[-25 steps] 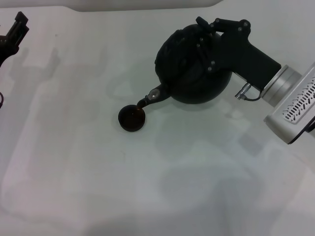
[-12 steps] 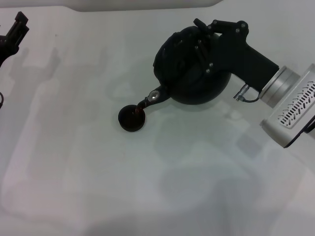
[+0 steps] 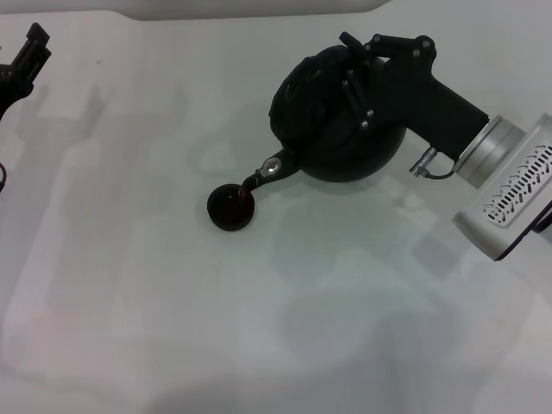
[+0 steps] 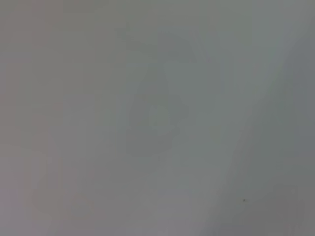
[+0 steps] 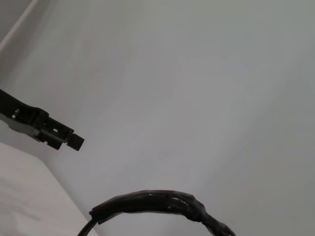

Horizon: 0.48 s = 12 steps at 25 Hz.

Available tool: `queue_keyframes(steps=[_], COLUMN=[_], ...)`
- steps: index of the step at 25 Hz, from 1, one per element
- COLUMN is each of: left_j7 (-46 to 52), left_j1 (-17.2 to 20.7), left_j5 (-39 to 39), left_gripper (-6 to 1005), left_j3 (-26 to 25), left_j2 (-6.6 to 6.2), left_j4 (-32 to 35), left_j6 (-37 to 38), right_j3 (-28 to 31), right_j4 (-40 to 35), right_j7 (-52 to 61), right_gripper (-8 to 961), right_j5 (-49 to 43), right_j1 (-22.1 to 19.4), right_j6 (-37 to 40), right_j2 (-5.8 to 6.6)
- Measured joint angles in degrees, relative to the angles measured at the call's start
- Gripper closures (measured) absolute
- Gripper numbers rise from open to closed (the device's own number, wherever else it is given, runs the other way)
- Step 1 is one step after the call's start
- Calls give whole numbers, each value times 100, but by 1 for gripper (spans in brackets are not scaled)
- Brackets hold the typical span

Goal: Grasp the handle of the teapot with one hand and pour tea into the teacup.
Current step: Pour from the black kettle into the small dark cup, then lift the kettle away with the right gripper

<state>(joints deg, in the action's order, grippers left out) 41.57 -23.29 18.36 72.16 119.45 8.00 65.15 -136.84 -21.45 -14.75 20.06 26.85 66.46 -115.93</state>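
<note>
The round black teapot [image 3: 332,129] hangs tilted above the white table, its spout [image 3: 266,171] pointing down to the left over the teacup [image 3: 230,208]. A thin dark reddish stream of tea [image 3: 247,186] runs from the spout into the small black cup, which holds dark liquid. My right gripper [image 3: 358,73] is shut on the black arched handle [image 3: 321,65] at the pot's top. The handle also shows in the right wrist view [image 5: 157,204]. My left gripper [image 3: 30,52] is parked at the far left edge, away from the pot.
The white table [image 3: 172,328] spreads around the cup and pot. The left arm's gripper shows far off in the right wrist view [image 5: 44,129]. The left wrist view shows only blank grey surface.
The teapot and right gripper have shifted very slightly. The tea keeps running from the spout into the cup. The left arm has not moved.
</note>
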Motion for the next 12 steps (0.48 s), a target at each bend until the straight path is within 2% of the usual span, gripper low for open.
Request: queue_keyframes(steps=[12], left_j7=[0], left_j1=[0], left_j5=[-13], left_gripper=[136], left_j3=[0], left_j2=[0], left_j4=[0], left_j6=[-3], right_j3=[0], right_j4=[0], right_j7=[-11], right_gripper=[828], right_j5=[9], right_j1=[5], right_j6=[-11], right_j2=[0])
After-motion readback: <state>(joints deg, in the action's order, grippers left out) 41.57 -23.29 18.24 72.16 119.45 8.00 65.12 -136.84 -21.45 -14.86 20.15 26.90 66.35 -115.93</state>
